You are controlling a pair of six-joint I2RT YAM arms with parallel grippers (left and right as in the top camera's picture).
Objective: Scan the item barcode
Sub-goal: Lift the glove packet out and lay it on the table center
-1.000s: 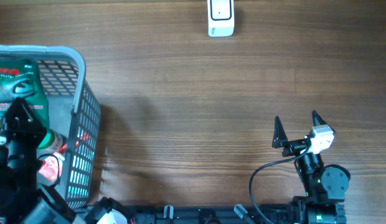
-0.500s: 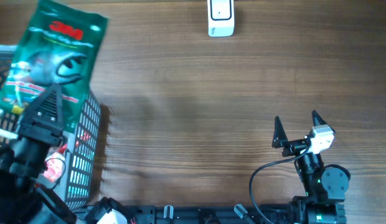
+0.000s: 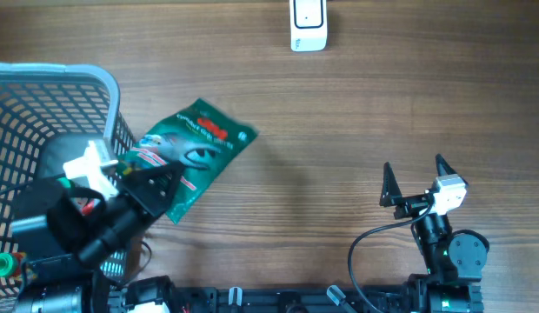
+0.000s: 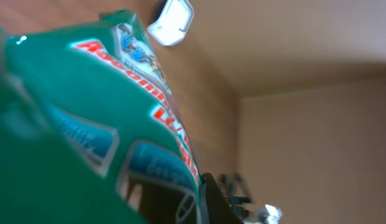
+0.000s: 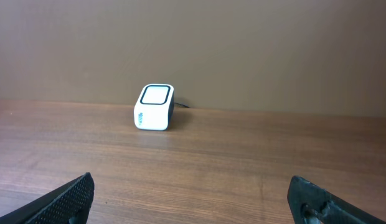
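Wood table (image 3: 339, 113), left hand (image 3: 165, 185) clamping green packet (image 3: 204, 139), print blurred up close, right hand (image 3: 414, 165) wide.

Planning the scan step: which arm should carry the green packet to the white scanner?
Left. The left fingers are shut on the green packet, beside the basket; the right fingers stand open and empty.

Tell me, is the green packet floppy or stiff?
Probably floppy: the green packet looks like a thin flat pouch. Likely light, since the left gripper holds it out by one end. Its glossy film may be slippery.
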